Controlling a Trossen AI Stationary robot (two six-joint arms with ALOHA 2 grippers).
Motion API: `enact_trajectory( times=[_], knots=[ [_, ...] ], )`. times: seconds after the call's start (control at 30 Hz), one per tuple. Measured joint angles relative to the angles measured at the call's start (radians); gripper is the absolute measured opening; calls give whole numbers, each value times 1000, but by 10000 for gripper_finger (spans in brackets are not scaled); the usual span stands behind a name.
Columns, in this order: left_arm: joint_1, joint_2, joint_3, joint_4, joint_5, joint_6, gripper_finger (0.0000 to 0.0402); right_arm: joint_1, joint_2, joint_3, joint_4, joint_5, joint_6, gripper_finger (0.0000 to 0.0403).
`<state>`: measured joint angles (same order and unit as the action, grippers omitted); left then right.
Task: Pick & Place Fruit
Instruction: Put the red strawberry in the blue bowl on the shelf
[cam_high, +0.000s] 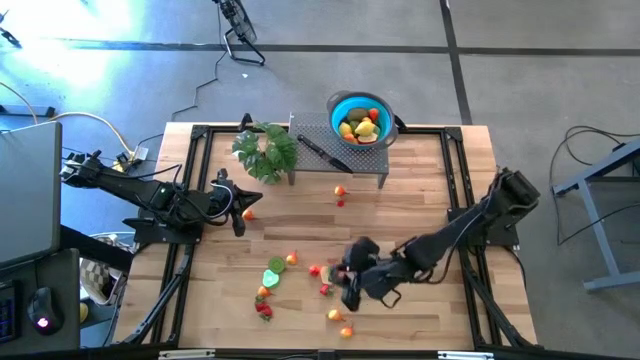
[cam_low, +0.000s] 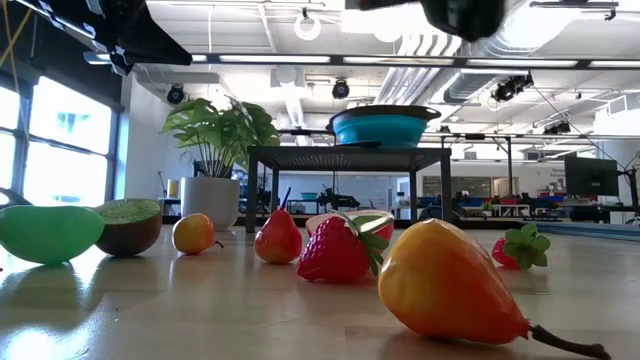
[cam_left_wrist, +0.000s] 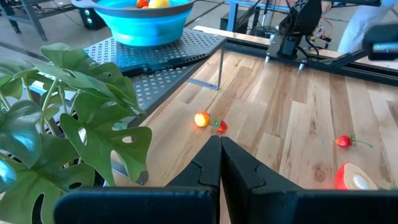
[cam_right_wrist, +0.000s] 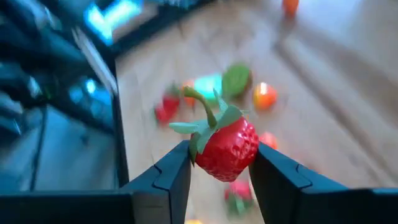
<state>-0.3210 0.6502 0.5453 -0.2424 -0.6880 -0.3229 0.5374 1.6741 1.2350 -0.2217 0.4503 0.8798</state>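
Observation:
Small toy fruits lie scattered on the wooden table: a green lime half (cam_high: 273, 277), a kiwi half (cam_high: 277, 264), strawberries (cam_high: 263, 310), a pear (cam_low: 450, 280) and small pieces (cam_high: 341, 190). The blue bowl (cam_high: 360, 118) stands on a perforated metal stand and holds several fruits. My right gripper (cam_right_wrist: 222, 152) hangs over the near middle of the table (cam_high: 348, 278), shut on a red strawberry (cam_right_wrist: 227, 146). My left gripper (cam_left_wrist: 219, 146) is shut on nothing, raised over the table's left side (cam_high: 240, 207) near the plant. My right gripper pinches the strawberry's red body (cam_right_wrist: 204, 158) between its two fingers, one on each side. The fingers slant down toward the table. The strawberry is lifted clear of the table, its green leaf cap (cam_right_wrist: 208, 118) pointing away from the gripper.
A leafy green plant in a white pot (cam_high: 265, 150) stands at the far left beside the metal stand (cam_high: 340, 165). A black-handled knife (cam_high: 322, 152) lies on the stand. Black frame rails (cam_high: 190, 180) run along the table's left and right sides.

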Motion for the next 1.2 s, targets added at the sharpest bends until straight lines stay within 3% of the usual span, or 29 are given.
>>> enact_trajectory(
  times=[0.47,0.83,1.2],
  knots=[
    [0,0,0,8,0,-34,0,-149,-43,0,186,280,-128,137],
    [0,0,0,8,0,-34,0,-341,-69,0,319,243,-322,137],
    [0,0,0,6,0,-34,0,-565,-211,0,264,127,-417,138]
  ],
)
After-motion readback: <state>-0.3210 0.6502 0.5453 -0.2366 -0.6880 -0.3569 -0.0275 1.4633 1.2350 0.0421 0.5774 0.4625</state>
